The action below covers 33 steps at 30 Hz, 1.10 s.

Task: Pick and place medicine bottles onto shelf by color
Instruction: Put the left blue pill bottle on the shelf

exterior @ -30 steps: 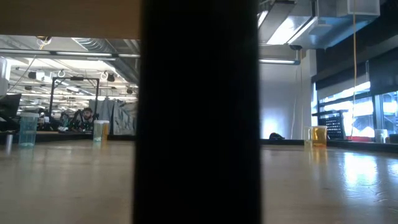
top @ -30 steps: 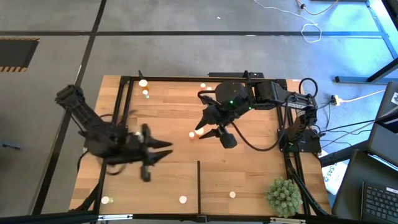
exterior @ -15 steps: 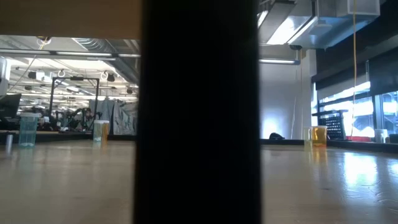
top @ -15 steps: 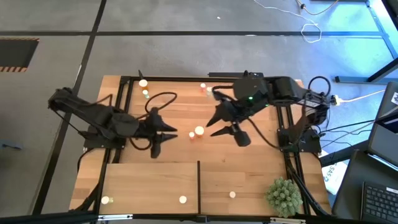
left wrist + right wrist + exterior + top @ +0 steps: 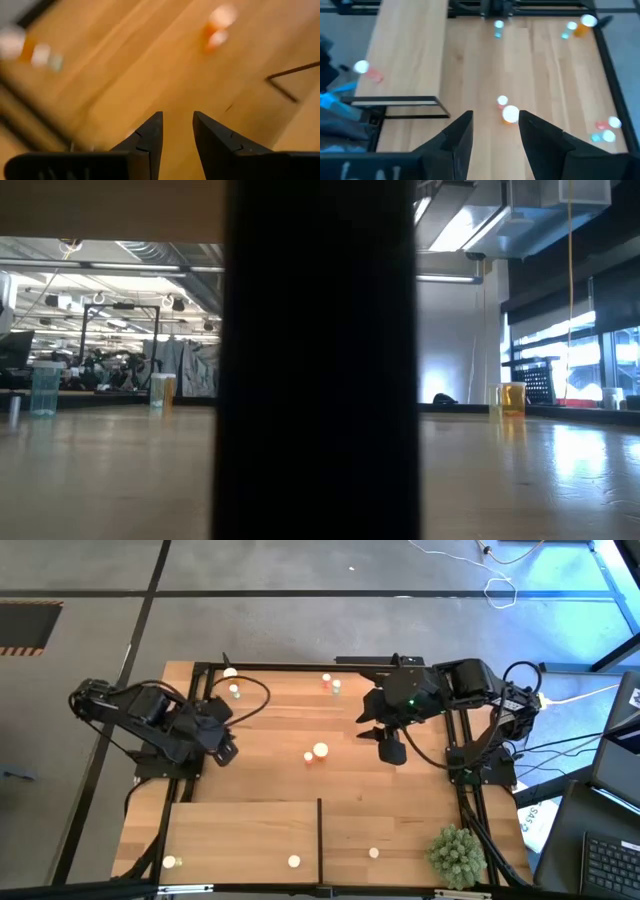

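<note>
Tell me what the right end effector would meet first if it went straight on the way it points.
Probably the pair of bottles mid-table: an orange, white-capped one with a smaller one touching it. In the right wrist view they sit just beyond the right end effector, whose jaws stand apart and empty. Depth is unclear.

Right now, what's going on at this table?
Two robot arms are sorting small medicine bottles onto a pale wooden shelf. Neither holds anything: the left gripper sits at the left edge of the table and the right gripper toward the right, both with fingers parted and empty. Two bottles stand mid-table between them, more wait along the far edge, and two are on the shelf.
</note>
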### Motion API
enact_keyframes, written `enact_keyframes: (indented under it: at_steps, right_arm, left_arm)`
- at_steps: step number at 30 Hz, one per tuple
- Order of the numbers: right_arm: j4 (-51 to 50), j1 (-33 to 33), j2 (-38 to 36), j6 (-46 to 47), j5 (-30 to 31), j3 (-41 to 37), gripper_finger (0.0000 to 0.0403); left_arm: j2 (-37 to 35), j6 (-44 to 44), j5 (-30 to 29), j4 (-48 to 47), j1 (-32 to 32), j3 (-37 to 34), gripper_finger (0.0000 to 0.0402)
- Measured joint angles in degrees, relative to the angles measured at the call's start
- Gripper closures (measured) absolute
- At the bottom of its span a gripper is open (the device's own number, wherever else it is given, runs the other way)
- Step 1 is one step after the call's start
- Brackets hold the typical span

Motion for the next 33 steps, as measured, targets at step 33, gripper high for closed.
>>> enact_keyframes:
  at_steps: [33]
  right_arm:
    - [2.43,0.02,-0.02,-1.46,-3.32,0.00,0.0243]
  left_arm:
    - [2.34,-27.22,7.42,-4.81,3.89,-11.93,0.0301]
